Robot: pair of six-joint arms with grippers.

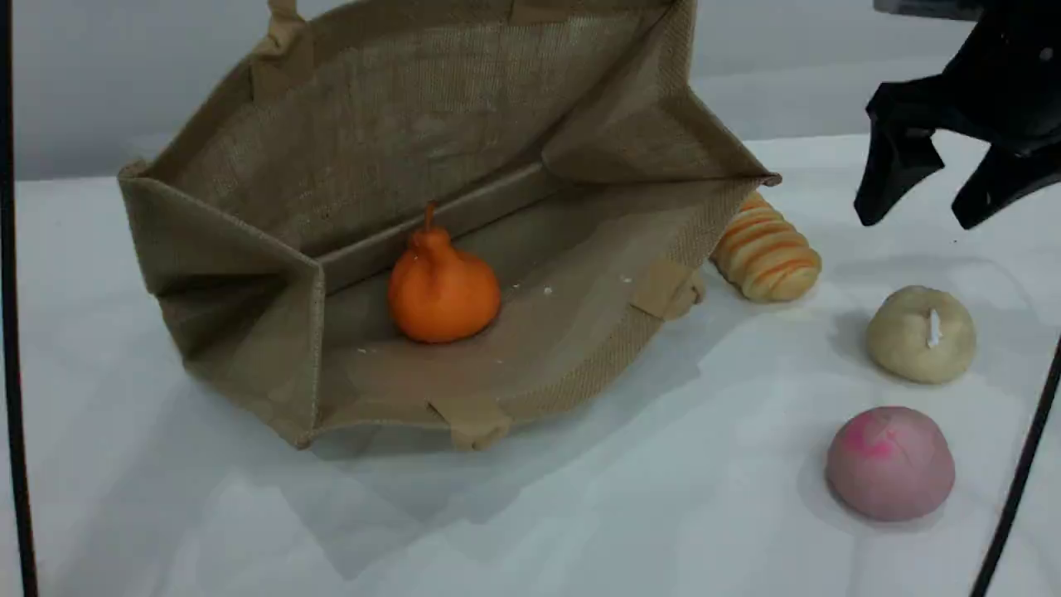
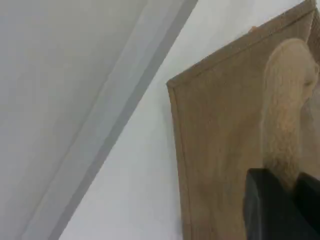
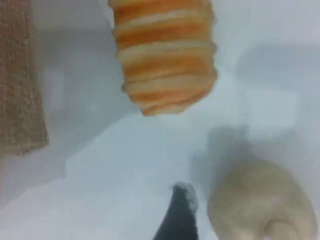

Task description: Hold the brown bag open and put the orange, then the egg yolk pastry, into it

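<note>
The brown bag (image 1: 398,124) lies on its side with its mouth wide open toward the camera, its upper side raised. The orange (image 1: 443,286) sits inside it on the lower panel, stem up. The egg yolk pastry (image 1: 920,333) rests on the table right of the bag. My right gripper (image 1: 920,211) hangs open just above and behind the pastry; its fingertip (image 3: 180,212) shows beside the pastry (image 3: 260,205). My left gripper (image 2: 285,195) is shut on the bag's padded handle (image 2: 287,105), against the bag's outer panel (image 2: 220,125). It is above the top edge of the scene view.
A striped orange-and-tan bread roll (image 1: 767,249) lies against the bag's right corner, also seen as the roll (image 3: 165,55) in the right wrist view. A pink dome bun (image 1: 891,463) sits at the front right. A black cable (image 1: 1019,481) runs down the right edge.
</note>
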